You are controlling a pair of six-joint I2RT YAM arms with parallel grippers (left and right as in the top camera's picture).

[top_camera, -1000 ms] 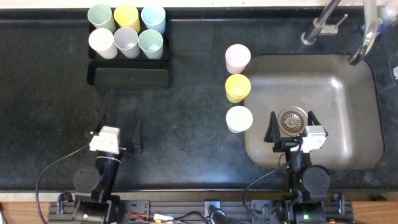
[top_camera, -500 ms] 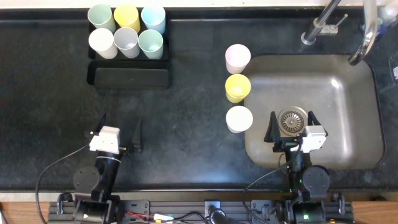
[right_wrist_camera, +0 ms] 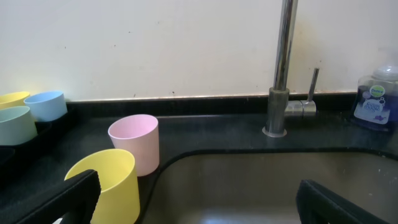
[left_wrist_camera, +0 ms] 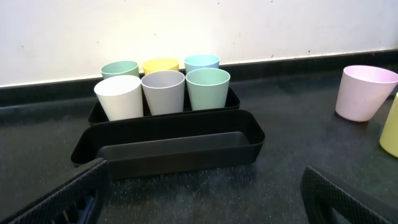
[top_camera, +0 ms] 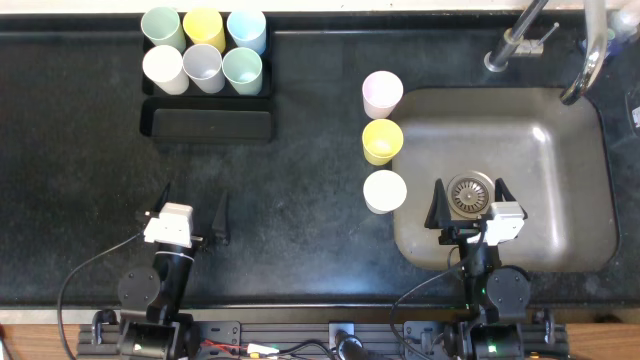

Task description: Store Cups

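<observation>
Counter (top_camera: 300, 200): dark speckled stone ran across the whole top view, with a pale wall behind it.
Sink (top_camera: 560, 140): a steel basin was set into the counter's right part, and its drain (top_camera: 470, 193) lay toward the side nearest the arms.
Tap (top_camera: 520, 35): it stood on the counter behind the sink.
Left claw (top_camera: 194, 195): fingers were spread wide and held nothing; it hung over bare counter, well apart from both trays.
Right claw (top_camera: 470, 195): fingers were spread wide and held nothing; it sat over the sink near the drain.
Front tray (top_camera: 208, 125): long, black and unfilled, it lay just beside the back tray on the arms' side.
Back tray (left_wrist_camera: 234, 99): black, it was packed with cups.
Stored cups (top_camera: 204, 62): six stood upright in two rows of three inside the back tray.
Pink cup (top_camera: 382, 93), yellow cup (top_camera: 382, 140), white cup (top_camera: 385, 191): all three stood upright in a line on the counter along the sink's left edge, the pink one farthest from the arms and the white one nearest.
Soap bottle (right_wrist_camera: 378, 96): blue, it stood by the wall near the tap.
</observation>
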